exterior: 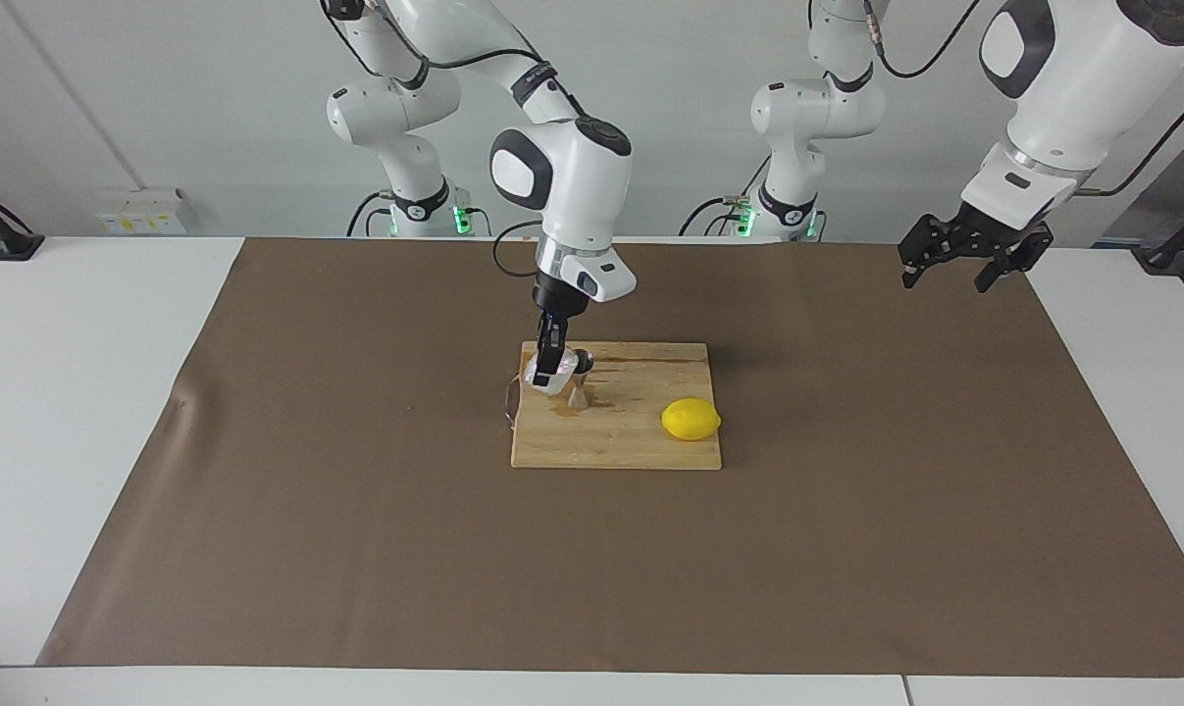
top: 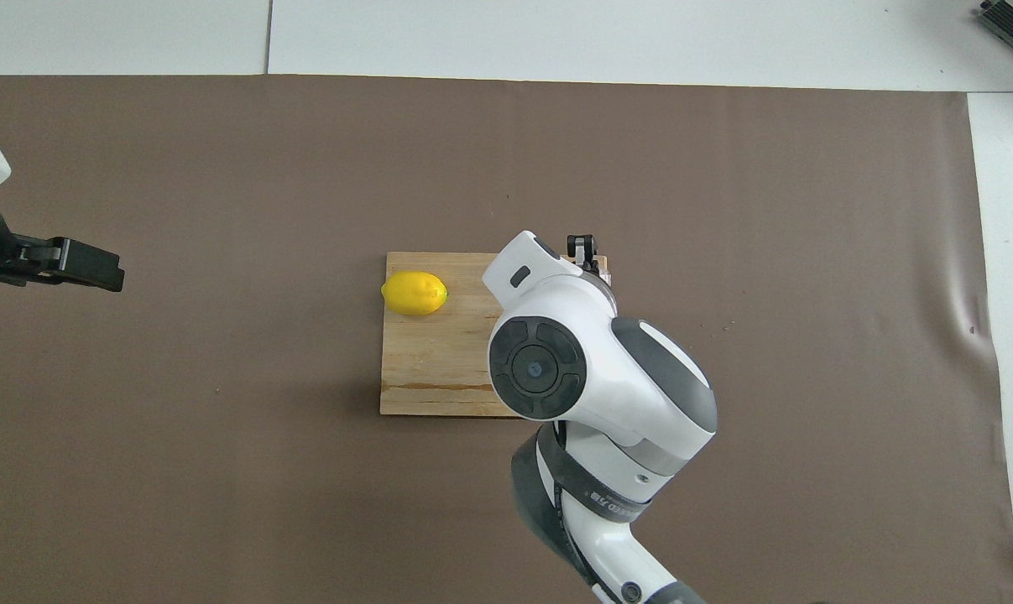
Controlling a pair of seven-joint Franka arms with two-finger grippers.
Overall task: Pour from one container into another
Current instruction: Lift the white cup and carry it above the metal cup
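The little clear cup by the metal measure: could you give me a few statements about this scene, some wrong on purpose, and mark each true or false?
1. The right claw holds the clear cup tilted at the steel jigger. True.
2. The jigger lies on its side. False: it stands upright on the wooden board.
3. The lemon lies on the board. True.
4. The left claw grips the lemon. False: it hangs open over the brown mat, holding nothing.

We are looking at a robotics lab: two white arms (exterior: 562,186) are standing at a white table (exterior: 81,392) under brown paper (exterior: 356,539), against a bare wall (exterior: 160,98).
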